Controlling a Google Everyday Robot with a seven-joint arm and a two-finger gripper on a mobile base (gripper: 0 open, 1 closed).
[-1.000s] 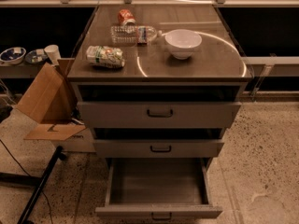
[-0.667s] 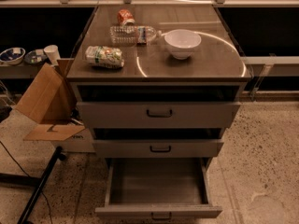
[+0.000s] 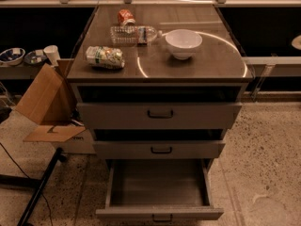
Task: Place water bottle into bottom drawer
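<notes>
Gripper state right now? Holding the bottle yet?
Gripper: only just in frame at the right edge, so its state cannot be told.
Water bottle lies unheld on the cabinet top; bottom drawer is pulled out.

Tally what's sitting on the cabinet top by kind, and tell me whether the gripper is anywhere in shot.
Cans: 2 (crushed green-and-white can, red-orange can)
Bottles: 1 (water bottle, lying on its side)
Bowls: 1 (white bowl)
Total: 4
The gripper is just in view at the right edge.
</notes>
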